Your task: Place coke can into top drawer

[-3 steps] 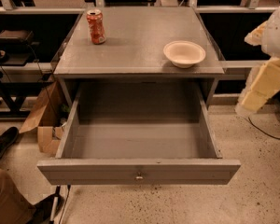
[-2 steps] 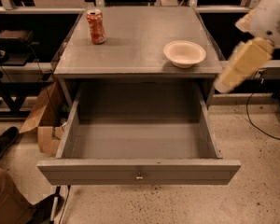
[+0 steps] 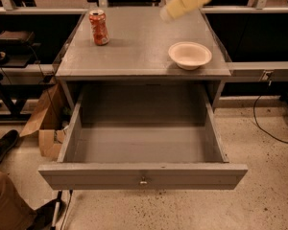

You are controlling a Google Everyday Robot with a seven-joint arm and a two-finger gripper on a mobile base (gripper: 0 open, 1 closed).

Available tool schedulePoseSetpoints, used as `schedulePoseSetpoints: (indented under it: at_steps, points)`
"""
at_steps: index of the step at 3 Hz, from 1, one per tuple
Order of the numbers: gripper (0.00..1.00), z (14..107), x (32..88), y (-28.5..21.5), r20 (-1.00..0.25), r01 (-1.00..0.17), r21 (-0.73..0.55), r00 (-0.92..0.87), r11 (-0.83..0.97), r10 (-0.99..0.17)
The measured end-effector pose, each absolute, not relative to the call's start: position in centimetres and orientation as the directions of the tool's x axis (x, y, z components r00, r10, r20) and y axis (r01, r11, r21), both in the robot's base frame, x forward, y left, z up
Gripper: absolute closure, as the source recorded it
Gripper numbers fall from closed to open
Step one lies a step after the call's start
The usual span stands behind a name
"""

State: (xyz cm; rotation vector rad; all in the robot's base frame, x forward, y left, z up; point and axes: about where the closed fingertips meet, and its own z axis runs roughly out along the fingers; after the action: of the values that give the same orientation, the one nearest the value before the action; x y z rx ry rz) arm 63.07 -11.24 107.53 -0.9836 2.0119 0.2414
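Observation:
The coke can (image 3: 99, 27) is orange-red with a silver top and stands upright at the back left of the grey cabinet top (image 3: 134, 47). The top drawer (image 3: 143, 175) is pulled fully out; its inside is bare and a small knob sits in the middle of its front panel. My cream-coloured arm reaches in from the top right, blurred. My gripper (image 3: 165, 13) is at its end, above the back middle of the cabinet top, to the right of the can and apart from it.
A cream round bowl (image 3: 189, 55) sits at the front right of the cabinet top. A cardboard box (image 3: 44, 126) lies on the floor left of the drawer. A person's leg and shoes (image 3: 5, 200) are at the bottom left. Cables (image 3: 269, 128) lie at the right.
My arm has swung from the cabinet's right side up and to the left, over the back of the cabinet top. The can, bowl and drawer have not moved.

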Motion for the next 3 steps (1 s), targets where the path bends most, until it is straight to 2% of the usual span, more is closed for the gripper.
schedulePoseSetpoints:
  at_steps: [1,3]
  points:
    - [0.0,108.4,63.9,-9.9,-0.803,-0.687,-0.115,-0.36,0.717,-0.474]
    - [0.0,107.7,65.1,-8.7,-0.818,-0.65,-0.087,-0.385,0.755,-0.426]
